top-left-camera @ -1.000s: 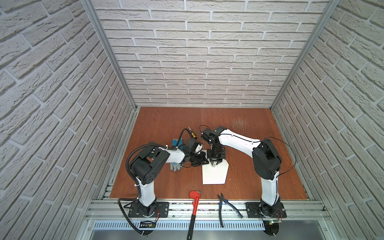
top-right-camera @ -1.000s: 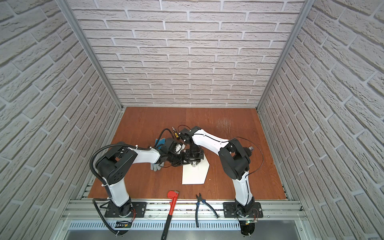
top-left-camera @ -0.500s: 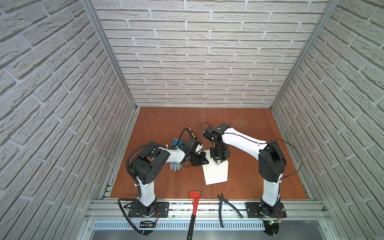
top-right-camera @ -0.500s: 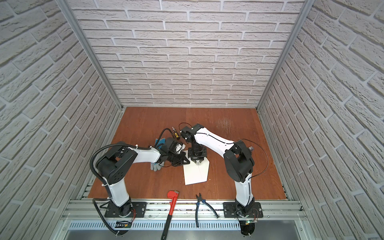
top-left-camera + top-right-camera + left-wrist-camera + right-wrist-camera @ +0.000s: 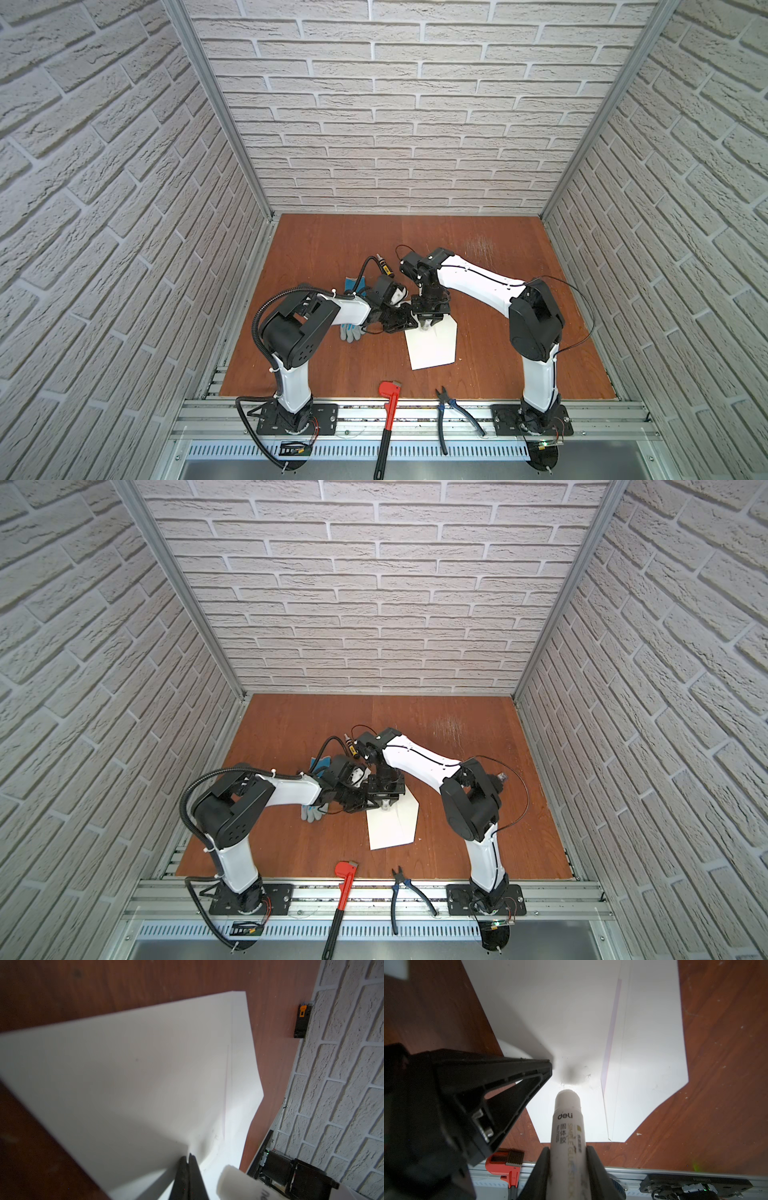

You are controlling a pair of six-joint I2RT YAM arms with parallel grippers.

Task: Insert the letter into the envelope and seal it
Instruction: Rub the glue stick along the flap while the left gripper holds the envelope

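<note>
The white envelope (image 5: 432, 347) lies on the brown floor in both top views (image 5: 390, 829). My left gripper (image 5: 189, 1157) is shut and holds the envelope down with its fingertips. My right gripper (image 5: 568, 1151) is shut on a white glue stick (image 5: 568, 1124). The stick's tip points at the paper of the envelope's body, close to the left fingertips (image 5: 548, 1064). Both grippers meet at the envelope's far end (image 5: 386, 802). Of the letter only a thin pink strip (image 5: 611, 1028) shows along the envelope's mouth.
A grey and blue glove (image 5: 351, 330) lies under the left forearm. A red pipe wrench (image 5: 388, 399) and blue-handled pliers (image 5: 451, 405) rest on the front edge and rail. A black and orange object (image 5: 302, 1020) sits by the brick wall.
The right gripper with the glue stick drew back a little from the envelope's far end half a second ago and has returned to it. The left gripper kept its hold.
</note>
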